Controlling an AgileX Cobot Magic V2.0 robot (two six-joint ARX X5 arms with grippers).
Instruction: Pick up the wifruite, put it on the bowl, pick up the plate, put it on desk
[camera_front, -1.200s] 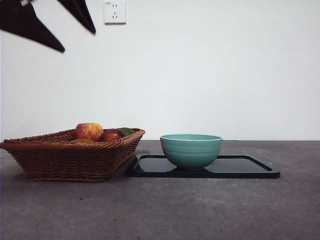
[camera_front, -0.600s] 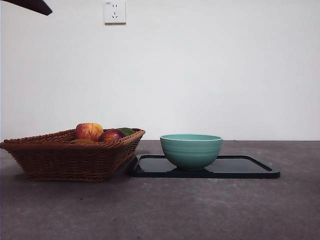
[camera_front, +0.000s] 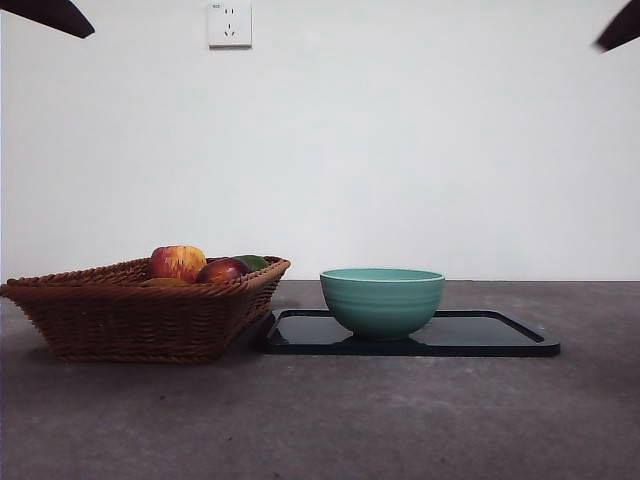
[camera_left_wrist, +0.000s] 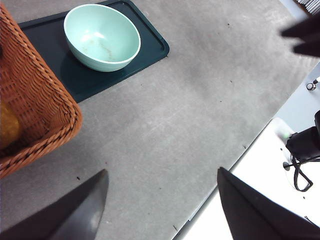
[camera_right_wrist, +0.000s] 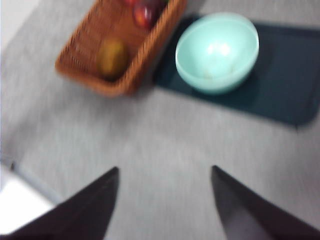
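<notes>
Since earlier frame, second dark arm tip seen at upper corner, high above bowl (camera_front: 382, 300).

Left pincer (camera_left_wrist: 160, 200) and right pincer (camera_right_wrist: 164, 200) both held spread, empty, well above bowl.

Wifruite (camera_right_wrist: 112, 57) left in basket (camera_front: 140, 310) beside bowl; bowl empty, seated on dark tray (camera_front: 500, 335) on worktop (camera_front: 400, 420), ready for fruit.

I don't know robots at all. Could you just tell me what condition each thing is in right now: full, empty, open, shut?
bowl: upright on the tray, empty.
tray: flat on the desk, holding only the bowl.
basket: on the desk, holding fruit.
wifruite: lying in the basket.
left gripper: fingers open, holding nothing.
right gripper: fingers open, holding nothing.
</notes>
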